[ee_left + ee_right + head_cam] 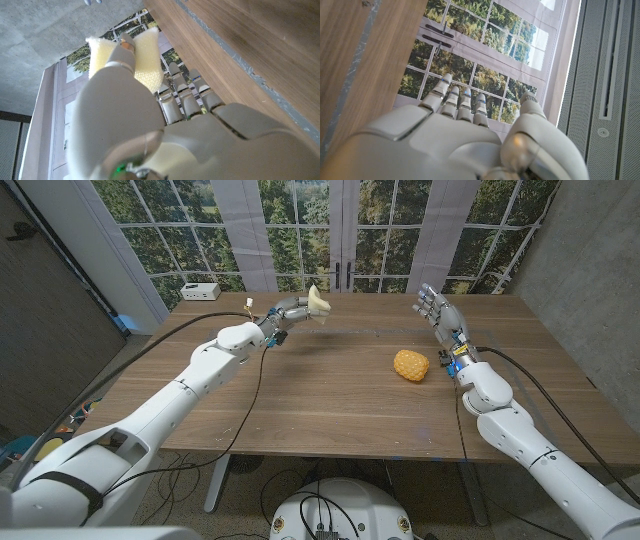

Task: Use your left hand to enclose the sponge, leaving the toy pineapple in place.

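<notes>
My left hand (288, 311) is raised above the far left part of the wooden table (330, 395) and holds a pale yellow sponge (319, 300) in its fingertips. In the left wrist view the sponge (142, 55) is squeezed and bent between the thumb and the other fingers of the hand (150, 125). The toy pineapple (411, 365), orange-yellow and bumpy, lies on the table right of centre. My right hand (437, 311) stands beyond it with fingers spread and nothing in it; the right wrist view shows the same hand (465, 135) open.
A small white box (200, 290) sits at the table's far left corner. Windows with trees outside stand behind the table. A grey wall lies to the right. Cables hang along the left arm and under the table's front edge.
</notes>
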You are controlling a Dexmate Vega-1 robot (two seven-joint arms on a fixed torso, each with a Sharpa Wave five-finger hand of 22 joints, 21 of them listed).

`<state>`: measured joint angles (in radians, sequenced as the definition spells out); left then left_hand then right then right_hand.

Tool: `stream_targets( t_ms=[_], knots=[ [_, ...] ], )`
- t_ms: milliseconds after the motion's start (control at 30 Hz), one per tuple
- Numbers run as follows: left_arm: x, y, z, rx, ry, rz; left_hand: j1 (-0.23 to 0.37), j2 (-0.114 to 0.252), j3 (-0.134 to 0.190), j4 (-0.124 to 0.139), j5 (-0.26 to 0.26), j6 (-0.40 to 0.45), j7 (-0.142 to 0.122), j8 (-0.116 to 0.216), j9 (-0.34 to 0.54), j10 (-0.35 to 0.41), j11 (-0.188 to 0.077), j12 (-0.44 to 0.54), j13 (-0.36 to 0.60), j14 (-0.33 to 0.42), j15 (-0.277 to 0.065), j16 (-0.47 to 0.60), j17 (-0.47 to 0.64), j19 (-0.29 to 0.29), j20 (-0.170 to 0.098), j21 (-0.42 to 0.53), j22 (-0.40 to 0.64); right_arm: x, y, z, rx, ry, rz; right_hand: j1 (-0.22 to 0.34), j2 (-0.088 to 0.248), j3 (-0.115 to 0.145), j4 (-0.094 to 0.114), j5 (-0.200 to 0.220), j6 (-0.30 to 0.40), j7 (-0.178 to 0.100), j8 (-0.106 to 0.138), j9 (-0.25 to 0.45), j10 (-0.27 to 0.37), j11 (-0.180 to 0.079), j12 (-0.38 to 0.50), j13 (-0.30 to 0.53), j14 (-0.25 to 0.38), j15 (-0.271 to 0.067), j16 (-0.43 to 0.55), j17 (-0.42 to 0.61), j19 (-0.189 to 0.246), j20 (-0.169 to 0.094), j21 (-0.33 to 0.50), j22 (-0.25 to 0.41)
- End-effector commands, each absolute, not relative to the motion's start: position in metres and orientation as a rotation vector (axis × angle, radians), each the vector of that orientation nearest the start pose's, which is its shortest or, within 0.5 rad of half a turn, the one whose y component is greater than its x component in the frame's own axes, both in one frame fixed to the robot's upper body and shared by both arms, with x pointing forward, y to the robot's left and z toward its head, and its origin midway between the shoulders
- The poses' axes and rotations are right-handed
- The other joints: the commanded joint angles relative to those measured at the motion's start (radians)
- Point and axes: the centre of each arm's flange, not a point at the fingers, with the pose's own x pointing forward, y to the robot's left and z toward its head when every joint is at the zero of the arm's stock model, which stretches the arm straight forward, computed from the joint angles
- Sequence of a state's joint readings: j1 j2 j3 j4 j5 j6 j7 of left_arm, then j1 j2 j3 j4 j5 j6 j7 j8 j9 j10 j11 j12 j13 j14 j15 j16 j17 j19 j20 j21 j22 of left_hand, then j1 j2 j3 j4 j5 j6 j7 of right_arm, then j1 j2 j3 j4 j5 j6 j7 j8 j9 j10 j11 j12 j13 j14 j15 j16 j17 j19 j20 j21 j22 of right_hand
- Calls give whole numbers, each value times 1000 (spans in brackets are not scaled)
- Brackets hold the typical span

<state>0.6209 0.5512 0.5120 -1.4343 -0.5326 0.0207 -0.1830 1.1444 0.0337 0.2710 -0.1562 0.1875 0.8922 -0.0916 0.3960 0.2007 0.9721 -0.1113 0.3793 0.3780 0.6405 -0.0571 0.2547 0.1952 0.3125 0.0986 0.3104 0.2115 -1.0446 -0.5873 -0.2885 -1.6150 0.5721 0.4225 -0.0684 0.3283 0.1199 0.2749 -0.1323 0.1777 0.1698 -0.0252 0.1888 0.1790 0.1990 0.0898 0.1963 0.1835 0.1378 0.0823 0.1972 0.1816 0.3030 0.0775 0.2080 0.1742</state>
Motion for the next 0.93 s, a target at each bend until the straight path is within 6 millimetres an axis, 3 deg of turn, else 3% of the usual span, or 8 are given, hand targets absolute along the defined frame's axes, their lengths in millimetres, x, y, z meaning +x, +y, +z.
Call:
stream_targets(
  t_ms=[33,300,700,933],
  knots=[
    [648,211,58,200,-538,-542,75,85,4,8,1,160,-6,9,19,95,-97,3,68,10,-163,-2,1,4,6,8,5,561,-277,-13,10,-814,177,1,-8,-4,-2,-1,18,-1,7,3,16,0,7,5,15,1,7,3,17,3,9,3],
    [652,221,54,147,-518,-567,74,86,4,9,1,158,-6,9,19,96,-96,3,71,10,-161,-4,1,5,5,9,6,558,-279,-13,10,-793,143,-1,-13,-6,-2,-2,32,-1,11,3,22,3,7,5,23,-1,8,3,24,2,10,3],
    [650,223,57,139,-512,-665,74,84,1,10,0,162,-8,12,20,100,-98,2,76,12,-161,-5,2,4,3,11,6,546,-300,-10,-16,-781,54,-11,-19,-11,3,-3,44,2,13,4,37,6,11,5,35,3,10,5,32,3,11,4],
    [663,224,49,71,-490,-689,72,83,-1,10,-1,161,-8,12,20,100,-99,0,78,13,-160,-5,3,2,3,11,6,550,-289,-17,0,-779,70,-18,-19,-13,7,-4,50,2,13,4,42,7,11,5,39,2,11,6,33,5,10,4]
  ],
)
